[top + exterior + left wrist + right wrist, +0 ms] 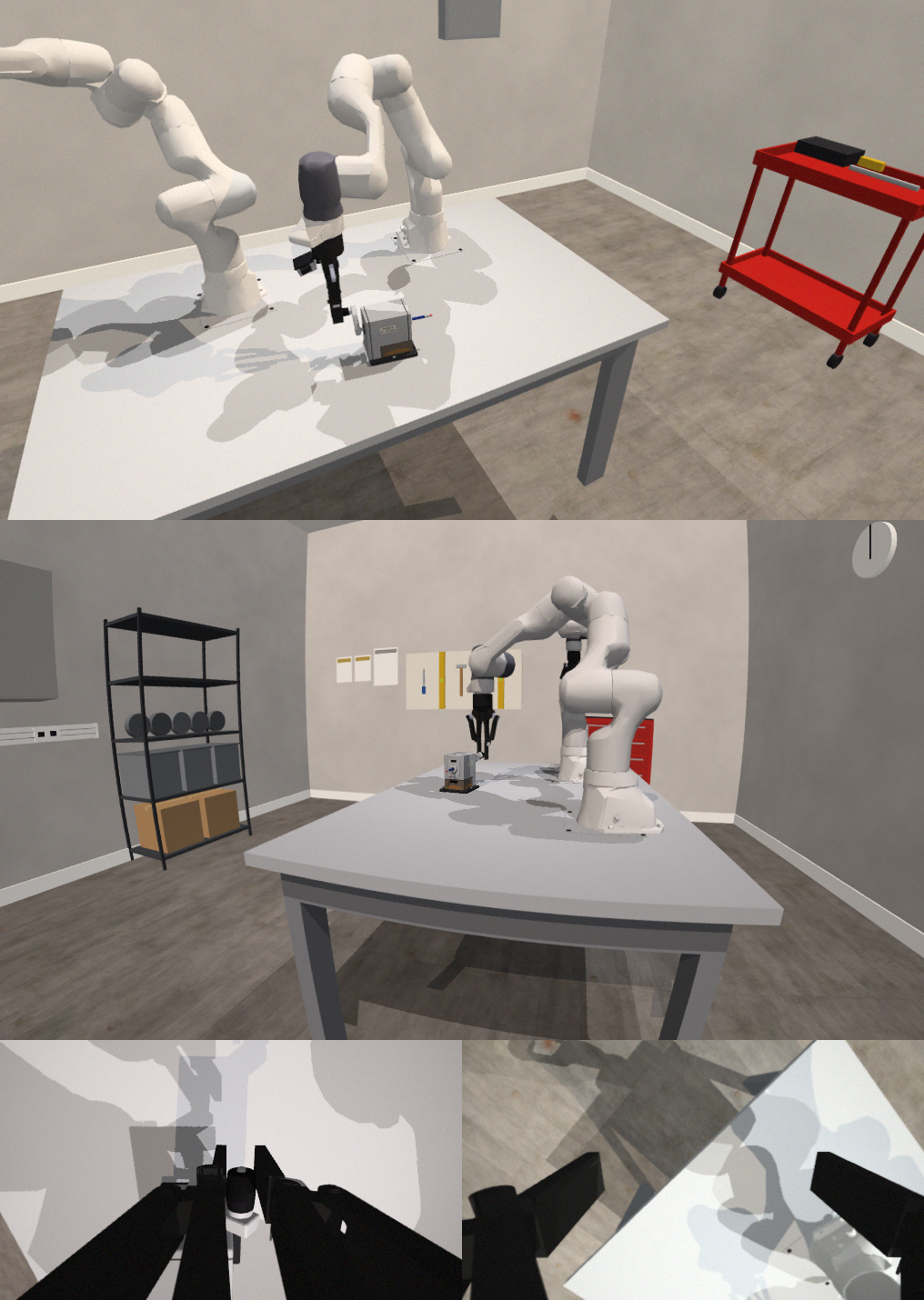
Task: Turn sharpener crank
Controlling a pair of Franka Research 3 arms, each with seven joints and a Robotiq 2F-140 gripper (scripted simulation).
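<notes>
The grey pencil sharpener (pixel 387 327) (pixel 459 767) stands upright on its dark base on the table, with a blue pencil (pixel 418 317) sticking out of the side opposite the crank. Its pale crank arm (pixel 357 321) (pixel 244 1225) is at the side facing my left gripper (pixel 338 315) (pixel 484 755) (pixel 240 1162). The left gripper points down and is shut on the black crank knob (pixel 240 1194), about level with the sharpener's top. The crank's full angle is partly hidden by the fingers. My right gripper (pixel 708 1171) is open and empty, high up and away from the sharpener.
The white table (pixel 530 277) (pixel 414 855) carries both arm bases; the left arm's base (pixel 426 232) (pixel 617 810) stands behind the sharpener in the top view. A red cart (pixel 805 287) and a black shelf rack (pixel 140 681) stand away from the table.
</notes>
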